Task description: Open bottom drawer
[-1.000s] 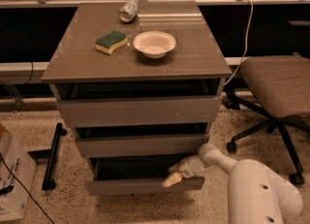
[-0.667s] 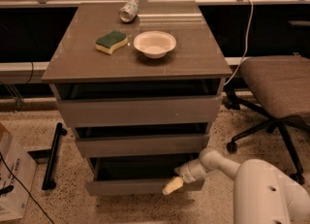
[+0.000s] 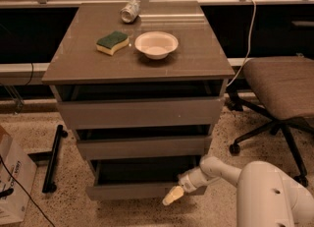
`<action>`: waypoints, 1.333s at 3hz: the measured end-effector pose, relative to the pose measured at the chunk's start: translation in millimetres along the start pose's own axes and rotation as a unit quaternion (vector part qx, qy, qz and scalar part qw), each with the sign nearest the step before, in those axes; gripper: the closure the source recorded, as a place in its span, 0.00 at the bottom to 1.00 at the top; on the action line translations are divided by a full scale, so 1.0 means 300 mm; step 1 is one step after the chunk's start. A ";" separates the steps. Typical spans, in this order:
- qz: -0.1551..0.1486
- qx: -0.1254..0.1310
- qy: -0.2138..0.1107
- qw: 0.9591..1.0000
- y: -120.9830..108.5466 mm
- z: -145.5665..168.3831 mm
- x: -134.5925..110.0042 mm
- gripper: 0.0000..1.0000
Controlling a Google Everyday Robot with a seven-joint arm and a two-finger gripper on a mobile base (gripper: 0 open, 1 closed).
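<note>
The bottom drawer [image 3: 130,191] is the lowest and shortest of three grey handleless drawers in a grey cabinet. It stands pulled out a little, with a dark gap showing above its front panel. My gripper [image 3: 173,196], cream-tipped on a white arm coming from the lower right, sits at the right part of that front panel, just in front of its face. The middle drawer [image 3: 142,147] and the top drawer [image 3: 142,113] sit above it.
On the cabinet top [image 3: 196,49] lie a green-and-yellow sponge [image 3: 113,42], a white bowl [image 3: 156,44] and a tipped can [image 3: 130,11]. An office chair [image 3: 279,86] stands at right. A cardboard box [image 3: 12,182] and a black bar [image 3: 53,159] are on the floor at left.
My gripper has moved down and left, towards the camera, along the bottom drawer's front. The bottom drawer has slid out a little further.
</note>
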State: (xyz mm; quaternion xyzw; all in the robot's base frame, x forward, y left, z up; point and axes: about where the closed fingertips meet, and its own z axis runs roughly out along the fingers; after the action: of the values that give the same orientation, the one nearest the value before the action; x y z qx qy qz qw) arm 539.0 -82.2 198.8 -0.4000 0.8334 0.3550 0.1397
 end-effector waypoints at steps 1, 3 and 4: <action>0.000 0.000 0.000 1.000 0.000 0.000 0.000 0.00; 0.006 -0.002 0.005 1.000 0.008 -0.002 0.016 0.37; 0.012 -0.004 0.008 1.000 0.016 -0.004 0.032 0.29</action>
State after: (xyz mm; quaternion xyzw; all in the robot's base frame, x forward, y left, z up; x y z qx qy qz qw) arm 529.3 -86.5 196.9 -0.3930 0.8381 0.3565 0.1268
